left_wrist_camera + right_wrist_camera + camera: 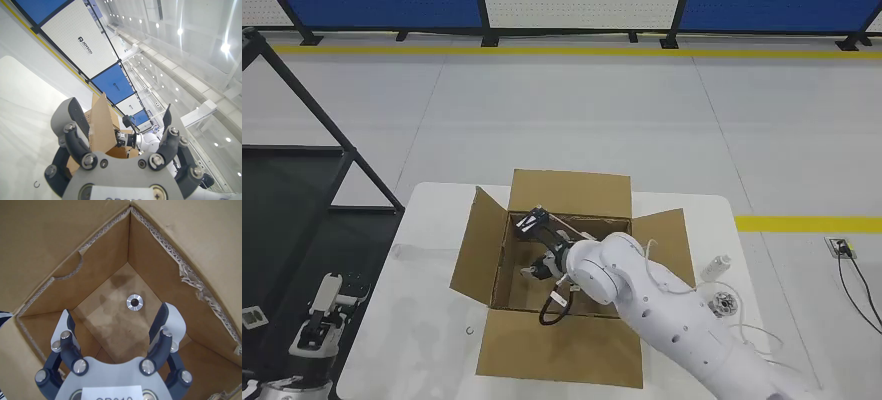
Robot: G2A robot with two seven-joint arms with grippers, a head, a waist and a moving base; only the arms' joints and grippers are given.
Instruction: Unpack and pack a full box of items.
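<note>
Currently my right gripper [115, 311] hangs inside the open cardboard box [570, 190], jaws spread wide — a small metal ring [134, 302] lies on the box floor below. My left gripper [121, 106] is also spread, off beside the box.

Brown box [572, 192], silver ring [139, 302], white table [432, 300]

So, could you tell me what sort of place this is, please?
Likely an industrial hall or test floor: a yellow floor line, blue and white partition panels, and a high ceiling with lamps.
</note>
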